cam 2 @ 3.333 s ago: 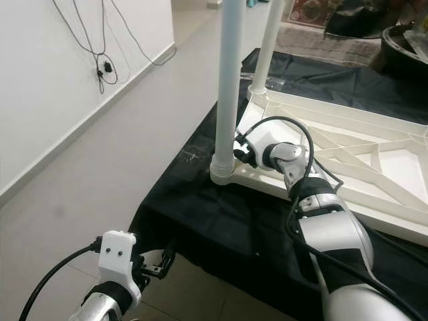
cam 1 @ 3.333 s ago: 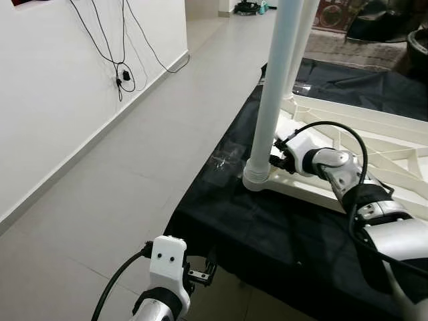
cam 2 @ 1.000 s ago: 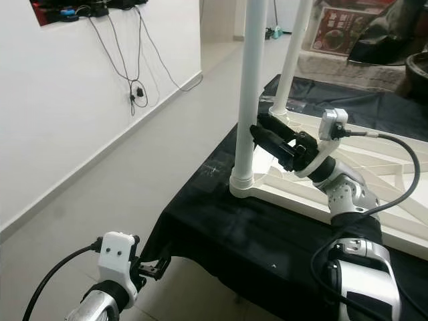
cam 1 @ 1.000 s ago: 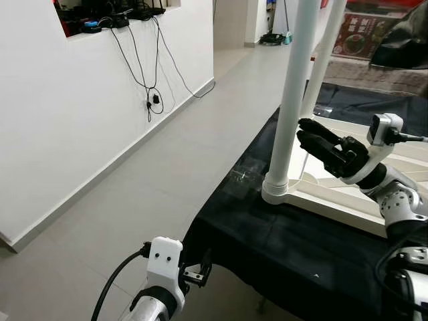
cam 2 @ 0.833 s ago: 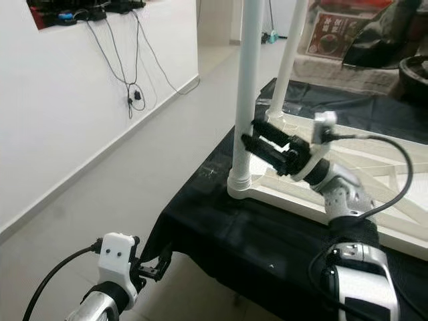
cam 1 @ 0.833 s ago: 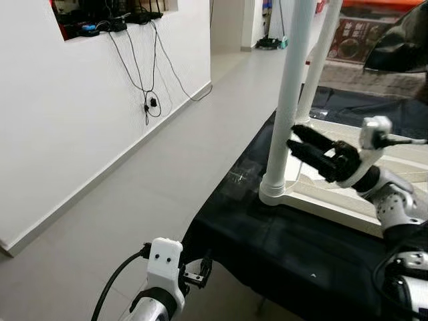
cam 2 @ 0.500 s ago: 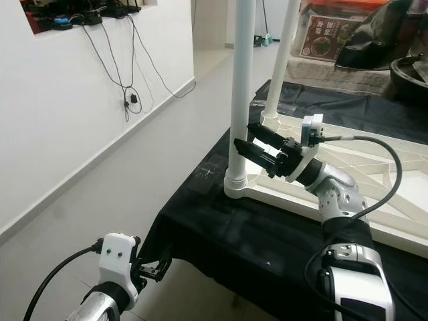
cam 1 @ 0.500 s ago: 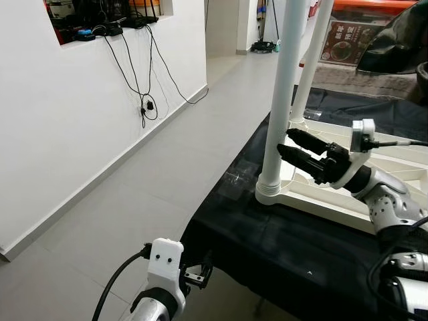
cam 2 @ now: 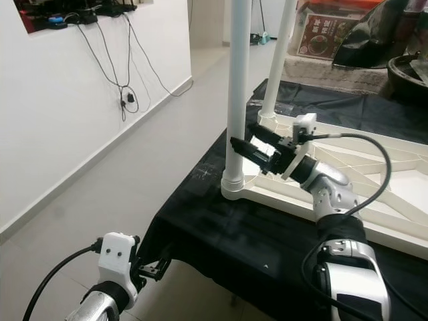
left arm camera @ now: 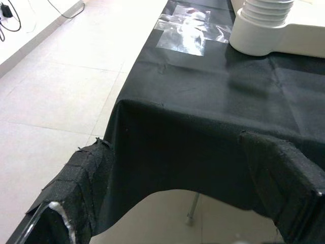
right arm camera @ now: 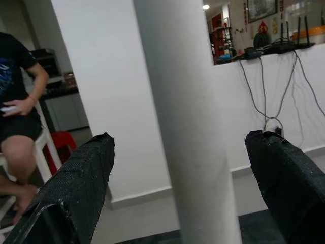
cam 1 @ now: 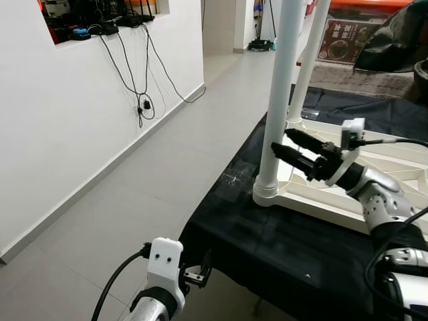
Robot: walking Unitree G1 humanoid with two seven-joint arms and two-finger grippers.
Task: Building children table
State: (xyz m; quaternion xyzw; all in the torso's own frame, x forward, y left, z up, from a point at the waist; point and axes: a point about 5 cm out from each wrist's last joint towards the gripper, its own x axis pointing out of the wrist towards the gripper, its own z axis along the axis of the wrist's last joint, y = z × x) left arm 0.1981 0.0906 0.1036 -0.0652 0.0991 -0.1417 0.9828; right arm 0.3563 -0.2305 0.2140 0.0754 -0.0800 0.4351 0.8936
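Table top, upside down on a black cloth; near leg upright in its corner socket. Right gripper: fingers spread, nothing held, leg dead ahead between them (long axis vertical). Left gripper: spread, empty, low, farther off.

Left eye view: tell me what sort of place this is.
Probably a room in a home: tiled floor, white wall with hanging cables, and an upturned white children's table on a black cloth.
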